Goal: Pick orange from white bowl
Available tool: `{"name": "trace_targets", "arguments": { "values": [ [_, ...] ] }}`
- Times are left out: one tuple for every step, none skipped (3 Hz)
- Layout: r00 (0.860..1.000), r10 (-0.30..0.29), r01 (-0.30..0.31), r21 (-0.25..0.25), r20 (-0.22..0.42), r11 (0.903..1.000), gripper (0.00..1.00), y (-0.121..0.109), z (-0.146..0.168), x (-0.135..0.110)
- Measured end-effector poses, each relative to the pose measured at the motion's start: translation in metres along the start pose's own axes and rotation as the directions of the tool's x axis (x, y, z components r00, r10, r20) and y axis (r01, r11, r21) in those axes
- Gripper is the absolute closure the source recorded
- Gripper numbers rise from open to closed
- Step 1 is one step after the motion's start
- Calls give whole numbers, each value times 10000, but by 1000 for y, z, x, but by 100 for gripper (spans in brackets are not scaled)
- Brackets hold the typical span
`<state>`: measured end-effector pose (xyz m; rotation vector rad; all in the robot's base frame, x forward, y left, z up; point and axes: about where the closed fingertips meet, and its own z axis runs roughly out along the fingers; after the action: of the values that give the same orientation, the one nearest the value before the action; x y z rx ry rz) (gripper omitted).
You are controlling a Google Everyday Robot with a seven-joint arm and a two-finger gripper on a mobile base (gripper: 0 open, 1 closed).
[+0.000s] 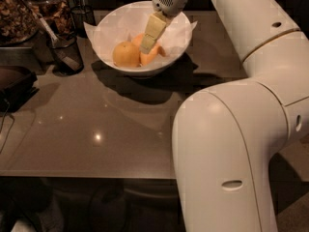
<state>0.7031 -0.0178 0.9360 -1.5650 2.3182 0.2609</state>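
Gripper [146, 46] is down in the white bowl [145, 71], right at the orange [150, 58]; whether the jaws are apart or together, I cannot tell. The fruit looks firm, smooth and roll-prone, so grip across its widest middle.

Dim scene, overhead light; glare spot on table [72, 129]; tool [146, 47] inside white bowl [145, 70] brightly lit.
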Motion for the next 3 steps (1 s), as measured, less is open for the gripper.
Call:
{"name": "trace_targets", "arguments": {
  "values": [
    [9995, 240, -240, 1, -223, 9997, 13, -1, 6, 1],
    [9984, 415, -415, 4, -385, 9991, 18, -2, 10, 3],
    [9967, 609, -610, -19, -530, 9981, 26, -3, 14, 7]
  ]
}}
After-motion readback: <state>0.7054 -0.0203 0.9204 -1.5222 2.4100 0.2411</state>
